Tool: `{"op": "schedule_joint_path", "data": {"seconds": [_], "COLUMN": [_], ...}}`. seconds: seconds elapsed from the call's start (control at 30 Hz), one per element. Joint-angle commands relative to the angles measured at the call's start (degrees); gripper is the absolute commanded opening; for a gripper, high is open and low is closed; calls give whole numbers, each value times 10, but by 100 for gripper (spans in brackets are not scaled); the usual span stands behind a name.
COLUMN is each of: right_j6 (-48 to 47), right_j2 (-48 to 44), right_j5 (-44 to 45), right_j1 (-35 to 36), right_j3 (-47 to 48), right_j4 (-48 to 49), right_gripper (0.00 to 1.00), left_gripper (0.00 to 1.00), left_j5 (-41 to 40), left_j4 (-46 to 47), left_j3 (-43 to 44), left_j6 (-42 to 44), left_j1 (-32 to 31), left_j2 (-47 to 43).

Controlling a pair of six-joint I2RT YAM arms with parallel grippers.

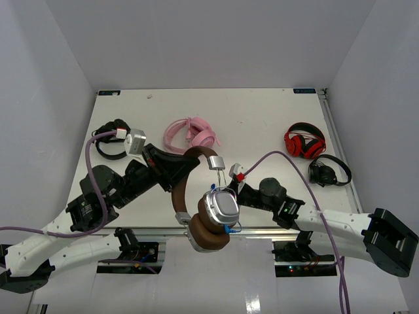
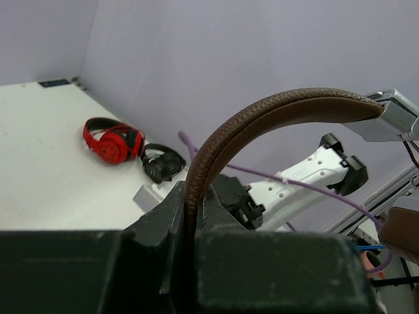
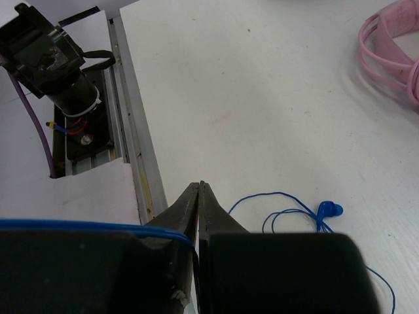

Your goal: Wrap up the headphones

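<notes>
The headphones are lifted above the table's front edge, with their brown headband (image 1: 181, 186), silver-grey ear cup (image 1: 220, 207) and brown pads (image 1: 209, 237). My left gripper (image 1: 171, 171) is shut on the headband; in the left wrist view the jaws (image 2: 194, 191) pinch the brown band (image 2: 275, 111). My right gripper (image 1: 230, 185) sits just right of the ear cup. In the right wrist view it (image 3: 200, 187) is shut, with the thin blue cord (image 3: 91, 226) running into the jaws. More cord loops (image 3: 281, 209) lie on the table with a blue plug (image 3: 329, 209).
Pink headphones (image 1: 191, 134) lie at the back middle and show in the right wrist view (image 3: 393, 46). Red-and-black headphones (image 1: 304, 140) and black ones (image 1: 329, 171) lie at the right. Another black pair (image 1: 110, 142) lies at the left. The table's metal front rail (image 3: 134, 150) is close.
</notes>
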Motion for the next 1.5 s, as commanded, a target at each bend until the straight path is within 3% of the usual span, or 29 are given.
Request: {"op": "schedule_joint_path", "data": {"seconds": [0.0, 0.5, 0.73, 1.0, 1.23, 1.47], "right_j6": [3, -13, -9, -19, -21, -26], "right_j2": [14, 108, 139, 161, 175, 196], "right_j5": [-12, 13, 3, 25, 19, 28], "right_j1": [8, 32, 39, 44, 56, 63], "right_j3": [42, 128, 153, 180, 198, 215], "right_j4": [45, 2, 3, -26, -33, -42], "right_gripper": [8, 8, 8, 8, 8, 8], "left_gripper": [0, 0, 0, 0, 0, 0], "left_j5": [20, 92, 69, 141, 61, 51], "left_j4": [118, 175, 187, 190, 181, 192], "left_j3": [1, -24, -42, -37, -54, -53], "left_j6": [-9, -33, -28, -63, -34, -22], "left_j1": [1, 1, 1, 1, 1, 1], "left_j2": [-2, 37, 37, 61, 57, 77]}}
